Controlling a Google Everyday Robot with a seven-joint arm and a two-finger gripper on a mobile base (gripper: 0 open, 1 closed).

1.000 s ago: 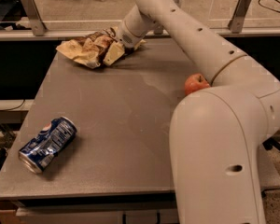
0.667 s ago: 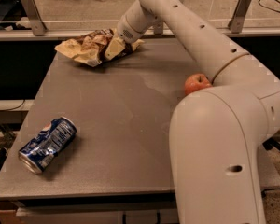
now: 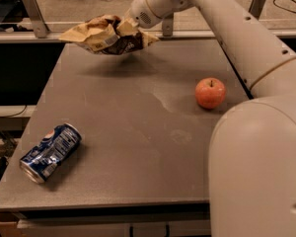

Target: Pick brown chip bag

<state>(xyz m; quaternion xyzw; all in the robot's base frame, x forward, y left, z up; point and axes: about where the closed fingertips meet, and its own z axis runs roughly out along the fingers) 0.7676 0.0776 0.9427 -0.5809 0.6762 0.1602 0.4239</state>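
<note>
A crushed blue can [image 3: 49, 152] lies at the left front of the counter [image 3: 138, 142], well apart from the work. At the back left, the brown chip bag [image 3: 101, 33] hangs in the air above the counter, and its shadow falls on the surface under it. The pincer [image 3: 132, 27] is pinching the bag near its middle, while the left part of the bag sticks out free. I judge that the lift is almost done. The grip should be firm and the rise slow and straight, because crinkled foil can slip from a grip. The rail [image 3: 19, 35] behind the counter is near the bag, so it is better not to swing backward. The apple [image 3: 210, 93] sits to the right, beside the arm [image 3: 237, 28], and is not in the way.
</note>
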